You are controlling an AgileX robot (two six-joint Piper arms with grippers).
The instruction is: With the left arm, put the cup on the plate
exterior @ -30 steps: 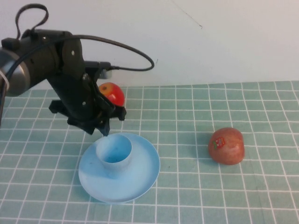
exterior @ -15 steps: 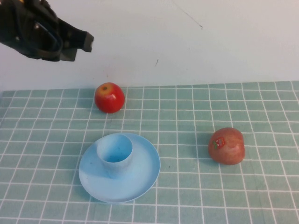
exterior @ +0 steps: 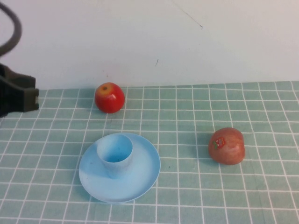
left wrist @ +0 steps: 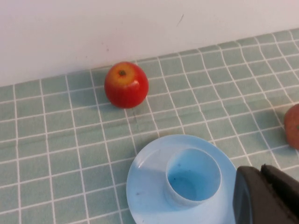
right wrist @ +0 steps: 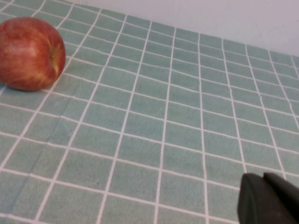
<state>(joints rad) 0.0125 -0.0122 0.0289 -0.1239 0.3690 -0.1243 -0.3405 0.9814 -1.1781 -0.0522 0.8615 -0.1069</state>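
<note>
Your cup [exterior: 114,154] stands upright on the plate [exterior: 140,179], left of the plate's centre and free of any grip. Behind them, by the wall, sits 1 red-yellow apple [exterior: 110,97]; a second, duller apple [exterior: 226,145] lies well to the right. The left gripper [exterior: 16,95] hangs at the far left edge; the right gripper [right wrist: 271,200] hovers over bare checked cloth [exterior: 187,116]. Both grippers are shut and empty.

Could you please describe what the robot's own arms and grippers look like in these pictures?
The left gripper, at the high view's left edge, is a matte black, blocky shape with a thick dark cable curving above it. The right gripper shows only in its wrist view as smooth, rounded black finger parts. No markings are visible.
</note>
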